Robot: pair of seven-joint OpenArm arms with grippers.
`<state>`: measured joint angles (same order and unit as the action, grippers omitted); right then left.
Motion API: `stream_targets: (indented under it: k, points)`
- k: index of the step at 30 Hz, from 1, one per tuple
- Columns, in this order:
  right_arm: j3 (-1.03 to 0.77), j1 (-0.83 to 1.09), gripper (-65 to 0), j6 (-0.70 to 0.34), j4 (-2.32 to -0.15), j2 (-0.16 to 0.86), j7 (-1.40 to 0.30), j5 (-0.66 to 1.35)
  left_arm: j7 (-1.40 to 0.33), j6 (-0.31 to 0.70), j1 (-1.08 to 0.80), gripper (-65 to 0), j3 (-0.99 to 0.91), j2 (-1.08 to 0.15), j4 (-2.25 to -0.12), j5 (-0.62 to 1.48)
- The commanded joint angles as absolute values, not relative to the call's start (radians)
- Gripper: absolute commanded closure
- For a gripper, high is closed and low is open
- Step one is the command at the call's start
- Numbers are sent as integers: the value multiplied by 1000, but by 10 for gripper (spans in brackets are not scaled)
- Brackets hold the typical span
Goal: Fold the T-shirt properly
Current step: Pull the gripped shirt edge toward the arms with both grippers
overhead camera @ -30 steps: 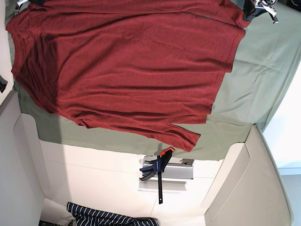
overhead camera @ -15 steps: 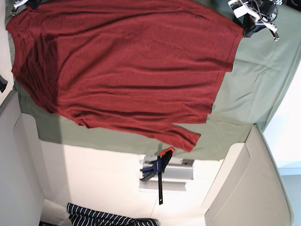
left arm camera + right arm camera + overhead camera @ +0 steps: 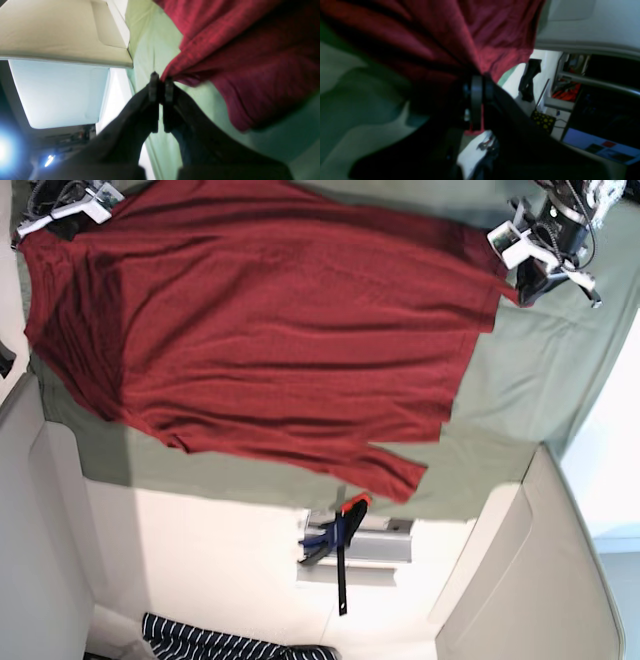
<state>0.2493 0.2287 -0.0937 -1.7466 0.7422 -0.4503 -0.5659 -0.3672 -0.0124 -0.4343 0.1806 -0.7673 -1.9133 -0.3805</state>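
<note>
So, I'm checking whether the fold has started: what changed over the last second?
The left claw and right claw, each shut on a top corner of the red T-shirt, moved down the base view, dragging that edge; green cloth now shows above it. Clamp and striped garment stayed put.

We see the red shirt (image 3: 270, 330) spread over the green surface (image 3: 545, 370). Our left fingers (image 3: 528, 286) meet its corner at the view's top right, our right fingers (image 3: 32, 226) its top-left corner. Below lie a clamp (image 3: 340, 550) and a striped cloth (image 3: 215, 643).
</note>
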Motion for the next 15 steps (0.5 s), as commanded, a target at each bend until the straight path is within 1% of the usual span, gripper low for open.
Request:
stream_targets:
  k: [1,4,5,9,15]
  points:
    - [239,207,0,-94,-1760,761,-449,-578,-360,-28,-414,0,172,-783,-1927,-387]
    - [239,178,0,-126,-1760,761,-449,-566,-362,-26,-387,0,172,-781,-1923,-376]
    - [239,171,0,-136,-1760,761,-448,-553,-361,-11,-382,0,172,-781,-1921,-375]
    - [239,144,0,-147,-1758,761,-441,-520,-359,13,-380,0,172,-781,-1914,-373]
    - [239,107,0,-147,-1745,757,-438,-504,-359,12,-379,0,172,-779,-1914,-374]
